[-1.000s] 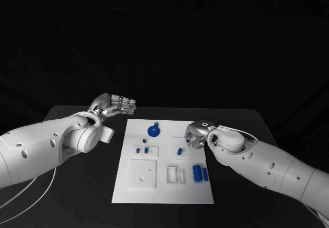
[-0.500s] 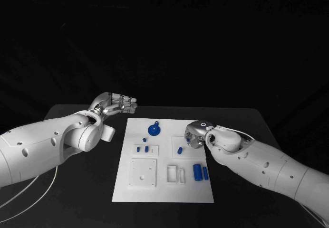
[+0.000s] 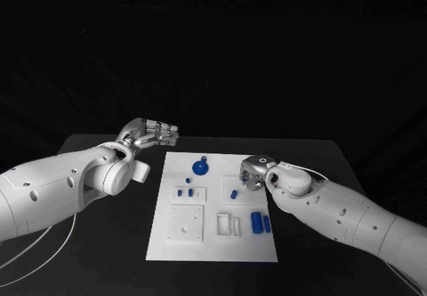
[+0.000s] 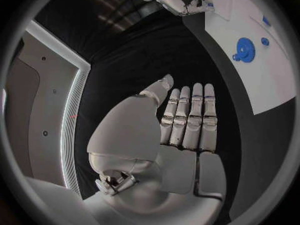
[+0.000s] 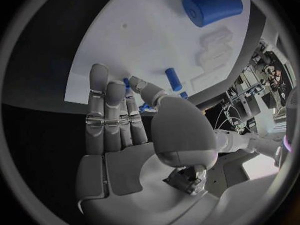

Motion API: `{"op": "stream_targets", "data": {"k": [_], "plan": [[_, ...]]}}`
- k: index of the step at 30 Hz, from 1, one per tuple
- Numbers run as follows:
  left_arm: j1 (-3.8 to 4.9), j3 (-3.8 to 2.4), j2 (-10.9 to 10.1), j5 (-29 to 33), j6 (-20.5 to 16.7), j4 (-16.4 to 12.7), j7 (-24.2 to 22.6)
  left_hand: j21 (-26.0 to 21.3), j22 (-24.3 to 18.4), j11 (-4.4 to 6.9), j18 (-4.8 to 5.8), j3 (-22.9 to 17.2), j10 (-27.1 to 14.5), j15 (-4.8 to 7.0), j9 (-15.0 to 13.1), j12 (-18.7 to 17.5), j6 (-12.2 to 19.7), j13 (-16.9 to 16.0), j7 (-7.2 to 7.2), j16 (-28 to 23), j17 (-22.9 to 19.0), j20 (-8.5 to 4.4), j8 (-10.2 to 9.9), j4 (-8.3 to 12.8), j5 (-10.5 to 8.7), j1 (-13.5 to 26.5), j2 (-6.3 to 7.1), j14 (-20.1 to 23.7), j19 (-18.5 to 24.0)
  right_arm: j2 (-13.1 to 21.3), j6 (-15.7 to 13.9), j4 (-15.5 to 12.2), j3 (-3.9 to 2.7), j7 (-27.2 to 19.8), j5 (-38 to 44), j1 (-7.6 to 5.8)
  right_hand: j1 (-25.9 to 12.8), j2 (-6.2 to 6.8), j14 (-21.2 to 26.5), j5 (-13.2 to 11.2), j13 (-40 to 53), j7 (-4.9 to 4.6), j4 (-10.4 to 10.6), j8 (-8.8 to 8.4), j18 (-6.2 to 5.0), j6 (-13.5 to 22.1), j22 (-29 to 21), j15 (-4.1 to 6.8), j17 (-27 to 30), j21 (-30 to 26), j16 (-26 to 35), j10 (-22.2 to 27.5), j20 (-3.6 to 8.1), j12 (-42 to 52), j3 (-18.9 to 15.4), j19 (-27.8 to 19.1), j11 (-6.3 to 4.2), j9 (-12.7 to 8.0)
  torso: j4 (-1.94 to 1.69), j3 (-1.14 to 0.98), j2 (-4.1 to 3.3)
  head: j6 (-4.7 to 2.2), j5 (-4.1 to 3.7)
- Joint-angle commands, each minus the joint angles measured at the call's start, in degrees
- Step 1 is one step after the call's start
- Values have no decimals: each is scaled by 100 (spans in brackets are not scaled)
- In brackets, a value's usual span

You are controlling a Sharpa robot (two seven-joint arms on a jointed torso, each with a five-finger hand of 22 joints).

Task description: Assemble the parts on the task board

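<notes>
Task board [image 3: 178, 246], a white plate, lies in the middle of the black worktop [image 3: 98, 246] with small blue parts spread over it. A blue gear [image 3: 201, 167] sits near the board's far edge, and the left wrist view shows it too [image 4: 244, 50]. Nearer the robot, two small blue pegs [image 3: 184, 193] stand in a raised white block on the board's left half, and a tiny blue piece [image 3: 187, 181] lies just beyond them. A short blue pin [image 3: 234, 194] rests near the middle, beside the right robot hand. Two blue cylinders [image 3: 261, 223] lie side by side on the board's right half, close to a pair of slotted white blocks [image 3: 228, 226]. A square white plate with small holes [image 3: 186, 226] occupies the near left part.

The left robot hand [image 3: 152, 135] hovers over the bare worktop beyond the board's far left corner; in its wrist view [image 4: 181, 130] the fingers lie straight and close together, holding nothing. The right robot hand [image 3: 253, 175] is over the board's right edge; in its wrist view [image 5: 122, 120] the fingers are extended together above the board, the thumb set beside them, and a small blue peg is between the thumb and fingertips. One large blue cylinder [image 5: 212, 7] and the short pin [image 5: 174, 79] lie on the board beyond its fingertips.
</notes>
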State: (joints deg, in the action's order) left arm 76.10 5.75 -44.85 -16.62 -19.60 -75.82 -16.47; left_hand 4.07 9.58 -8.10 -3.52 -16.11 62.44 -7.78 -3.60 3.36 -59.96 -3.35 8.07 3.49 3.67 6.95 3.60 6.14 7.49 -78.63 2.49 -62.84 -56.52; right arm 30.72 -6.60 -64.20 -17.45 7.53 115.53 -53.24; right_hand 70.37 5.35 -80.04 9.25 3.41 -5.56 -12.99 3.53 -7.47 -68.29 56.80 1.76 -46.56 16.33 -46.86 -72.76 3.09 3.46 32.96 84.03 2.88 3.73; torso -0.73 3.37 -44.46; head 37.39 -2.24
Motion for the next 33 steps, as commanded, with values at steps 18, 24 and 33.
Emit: {"op": "stream_targets", "data": {"k": [18, 24, 33], "plan": [[14, -6, 23, 44, 49, 12, -33, 19, -50, 0, -15, 18, -28, 0, 1, -6, 18, 5, 24, 1, -4, -9, 0, 28, 26, -7, -39, -33, -41, -26, -379, -78, 49, 142, 404, 112, 130, -116, -74, -259, 18, 122, -307, 12, 31, -533, 556, 176, -92, 287, 88, -573, 171, -5, 90, 99, -166, 21, 4, -3, 5, 6, 16], [14, -7, 32, 44, 44, 41, -34, 21, -55, -2, -16, 14, -31, 1, 1, -6, 20, 5, 25, 1, -4, -11, 1, 33, 39, -10, -42, -33, -44, 60, -633, -239, 39, 127, 396, 119, 146, -78, -103, -299, 19, 132, -307, 11, 24, -559, 658, 184, -110, 299, 99, -603, 178, -4, 147, 106, -175, 21, 3, -6, 9, -9, 42], [14, -7, 42, 48, 26, 110, -37, 23, -68, -6, -16, 11, -42, 1, 1, -6, 23, 5, 25, 1, -4, -11, 2, 43, 52, -5, -40, -33, -46, 314, -861, -693, -233, 41, 148, 120, 160, -49, -126, -352, 18, 135, -293, 11, 23, -576, 742, 189, -123, 286, 123, -616, 183, -5, 189, 110, -178, 20, 19, -10, 18, -31, 84]]}}
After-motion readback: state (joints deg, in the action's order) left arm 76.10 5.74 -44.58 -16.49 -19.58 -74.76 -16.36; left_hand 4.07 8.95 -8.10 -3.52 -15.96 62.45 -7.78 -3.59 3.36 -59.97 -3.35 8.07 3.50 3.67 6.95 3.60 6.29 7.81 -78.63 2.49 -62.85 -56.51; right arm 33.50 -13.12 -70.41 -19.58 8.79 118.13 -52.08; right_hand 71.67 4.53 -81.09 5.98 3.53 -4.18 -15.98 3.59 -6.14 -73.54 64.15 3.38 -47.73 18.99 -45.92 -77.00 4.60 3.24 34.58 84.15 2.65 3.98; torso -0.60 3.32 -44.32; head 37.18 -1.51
